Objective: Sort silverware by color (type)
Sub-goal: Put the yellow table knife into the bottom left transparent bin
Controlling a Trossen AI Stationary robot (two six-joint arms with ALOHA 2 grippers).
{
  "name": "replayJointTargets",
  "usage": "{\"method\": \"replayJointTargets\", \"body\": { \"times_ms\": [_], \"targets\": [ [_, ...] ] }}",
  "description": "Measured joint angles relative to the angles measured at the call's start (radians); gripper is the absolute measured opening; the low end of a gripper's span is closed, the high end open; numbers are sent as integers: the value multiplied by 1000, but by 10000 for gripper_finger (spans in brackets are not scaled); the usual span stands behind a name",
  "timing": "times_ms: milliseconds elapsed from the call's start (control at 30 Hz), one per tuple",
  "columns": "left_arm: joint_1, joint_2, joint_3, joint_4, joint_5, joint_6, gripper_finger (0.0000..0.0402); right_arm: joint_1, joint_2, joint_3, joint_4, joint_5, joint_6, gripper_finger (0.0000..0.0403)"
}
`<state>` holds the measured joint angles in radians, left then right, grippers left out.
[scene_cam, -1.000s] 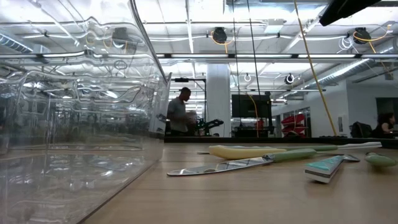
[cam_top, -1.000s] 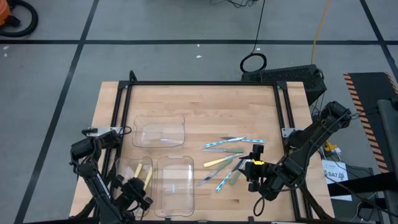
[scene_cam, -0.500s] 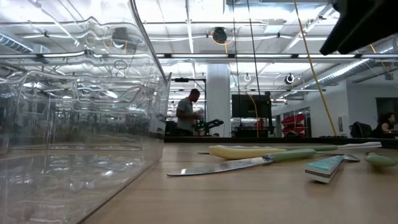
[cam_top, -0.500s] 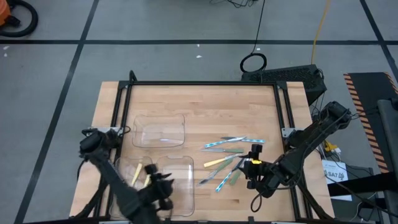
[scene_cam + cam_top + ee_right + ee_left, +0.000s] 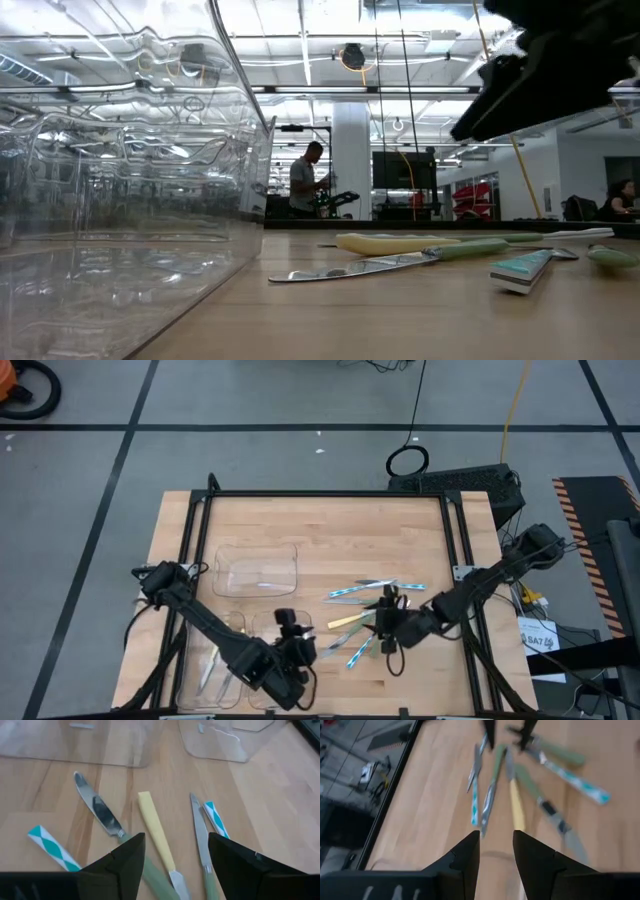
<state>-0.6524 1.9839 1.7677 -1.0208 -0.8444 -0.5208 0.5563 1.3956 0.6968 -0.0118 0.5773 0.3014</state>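
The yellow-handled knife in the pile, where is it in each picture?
High view: the yellow-handled knife lies in the pile, beside the right pincer.
Low view: its pale yellow handle lies across the table, mid-picture.
Left wrist view: just past the left pincer, yellow handle pointing at it.
Right wrist view: between the two fingers, yellow handle.
Shared landmark: the green-handled knife lying right next to it.

Bright ceiling light, glare in clear tray (image 5: 130, 180), left-wrist motion blur.
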Motion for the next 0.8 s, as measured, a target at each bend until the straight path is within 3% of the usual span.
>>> {"method": "replayJointTargets", "body": {
  "times_ms": [300, 500, 800],
  "targets": [
    [17, 0, -94, 347, 101, 260, 127, -105, 93, -40, 156, -172, -60, 191],
    [48, 0, -107, 378, 163, 249, 127, -184, 205, -41, 260, -269, -113, 156],
    [48, 0, -107, 388, 172, 246, 127, -251, 330, -40, 361, -428, -82, 133]
  ]
}}
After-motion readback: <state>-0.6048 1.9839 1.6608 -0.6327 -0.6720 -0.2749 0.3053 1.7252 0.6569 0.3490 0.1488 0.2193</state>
